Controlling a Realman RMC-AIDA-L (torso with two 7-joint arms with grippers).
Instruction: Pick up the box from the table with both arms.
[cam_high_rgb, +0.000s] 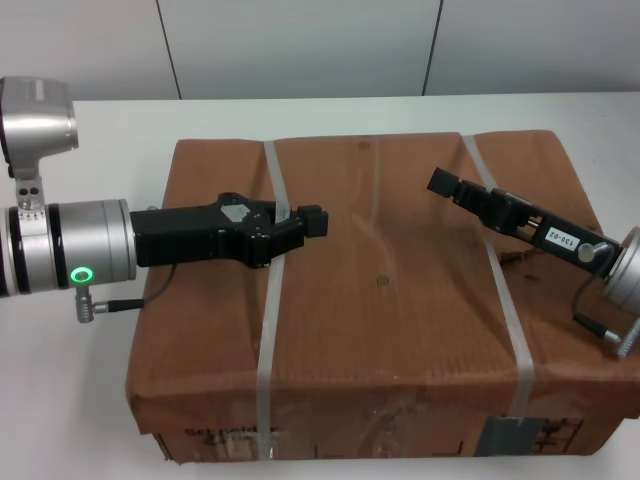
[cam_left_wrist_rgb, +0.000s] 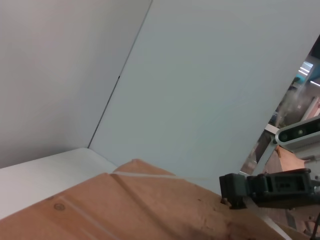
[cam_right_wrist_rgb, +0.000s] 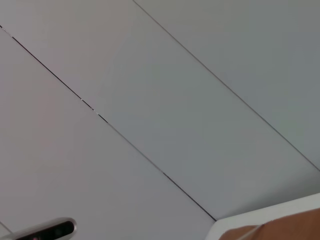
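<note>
The large flat brown cardboard box (cam_high_rgb: 380, 280) lies on the white table (cam_high_rgb: 100, 130), bound by two whitish straps (cam_high_rgb: 268, 330), with torn labels on its front side (cam_high_rgb: 520, 435). My left gripper (cam_high_rgb: 312, 222) reaches in from the left over the box top, by the left strap, and looks shut on the strap. My right gripper (cam_high_rgb: 442, 182) reaches in from the right over the box top, by the right strap (cam_high_rgb: 505, 300), and also looks shut on the strap. The left wrist view shows the box top (cam_left_wrist_rgb: 125, 205) and the right gripper (cam_left_wrist_rgb: 232, 192) beyond it. The right wrist view shows a box corner (cam_right_wrist_rgb: 295, 227).
A pale panelled wall (cam_high_rgb: 300, 45) stands behind the table. Bare tabletop shows to the left of the box (cam_high_rgb: 60, 400) and behind it. The box's front edge lies near the table's front edge. A room interior shows past the wall's end (cam_left_wrist_rgb: 300, 150).
</note>
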